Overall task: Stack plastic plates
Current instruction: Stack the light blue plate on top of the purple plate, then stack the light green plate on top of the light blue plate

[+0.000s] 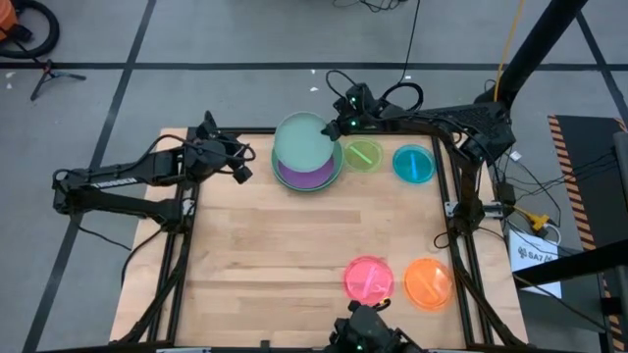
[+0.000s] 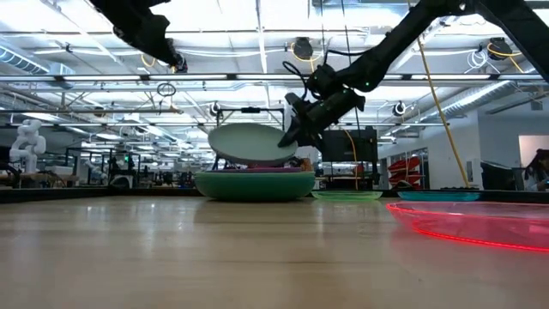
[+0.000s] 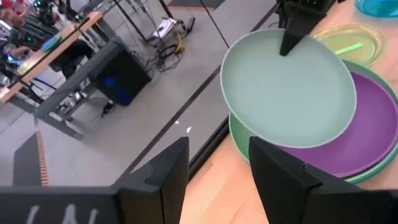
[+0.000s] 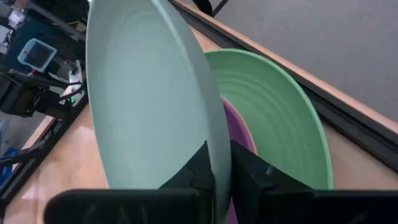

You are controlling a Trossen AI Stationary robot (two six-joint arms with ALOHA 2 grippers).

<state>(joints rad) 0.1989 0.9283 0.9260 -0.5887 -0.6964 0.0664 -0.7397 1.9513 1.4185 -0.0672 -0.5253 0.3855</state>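
Observation:
A mint plate (image 1: pixel 299 142) hangs over a stack (image 2: pixel 255 183) at the table's far edge: a purple plate (image 3: pixel 367 140) lying in a green one (image 4: pixel 273 112). My right gripper (image 1: pixel 339 127) is shut on the mint plate's rim. My left gripper (image 1: pixel 240 162) hovers open to the left of the stack, raised above the table (image 2: pixel 167 51), and touches nothing. Small lime (image 1: pixel 363 157) and blue (image 1: pixel 413 164) plates lie flat right of the stack. Hot pink (image 1: pixel 369 278) and orange (image 1: pixel 428 282) plates lie flat near the near edge. My right gripper pinches the mint plate's rim (image 4: pixel 214 152) on the plate's right side, one finger on the upper face (image 3: pixel 292 34) and one underneath. The fingers come slanting down from the table's right. The plate sits tilted just over the purple plate, shifted toward the far left (image 2: pixel 253 142).
Bare wooden table top (image 1: pixel 285 245) spreads between the stack and the two near plates. The table's dark frame rail (image 4: pixel 348 112) runs close behind the stack at the far edge. Beyond it is grey floor with cables.

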